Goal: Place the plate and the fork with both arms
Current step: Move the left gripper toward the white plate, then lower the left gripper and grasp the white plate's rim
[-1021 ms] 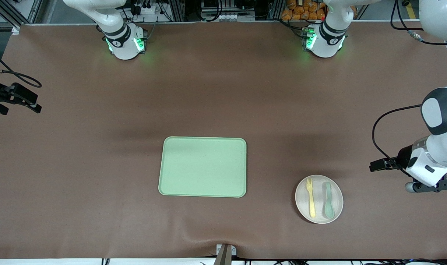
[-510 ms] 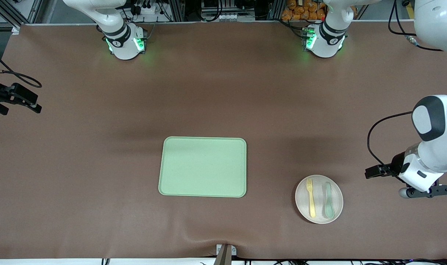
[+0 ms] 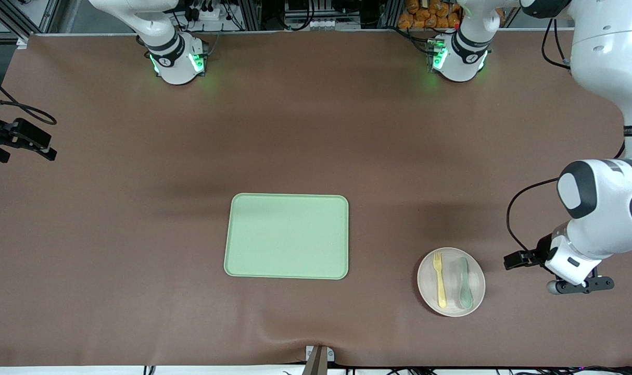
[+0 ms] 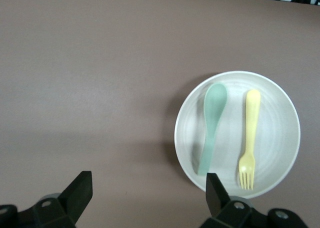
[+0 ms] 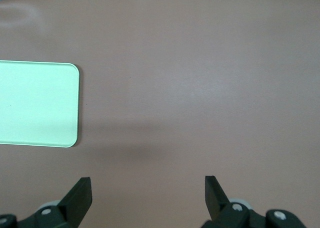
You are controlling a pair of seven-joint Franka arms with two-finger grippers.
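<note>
The pale beige-pink plate (image 3: 450, 299) lies on the brown table toward the left arm's end, nearer the front camera than the tray. On it lie the pale-yellow fork (image 3: 440, 280) and a teal-green spoon (image 3: 464, 284), side by side. The left wrist view shows the plate (image 4: 231, 138), fork (image 4: 250, 133) and spoon (image 4: 212, 125). My left gripper (image 4: 147, 188) is open and empty, above the table beside the plate (image 3: 568, 268). My right gripper (image 5: 147, 188) is open and empty, waiting over bare table at the right arm's end (image 3: 19, 138).
A rectangular light-green tray (image 3: 286, 236) lies empty at the table's middle, between the two grippers; its corner shows in the right wrist view (image 5: 37, 103). A small metal bracket (image 3: 318, 357) sits at the table's near edge.
The left arm has swung down and in, bringing its gripper closer to the plate and lower in the front view. The right arm has hardly moved. Plate, fork and spoon lie unchanged.
</note>
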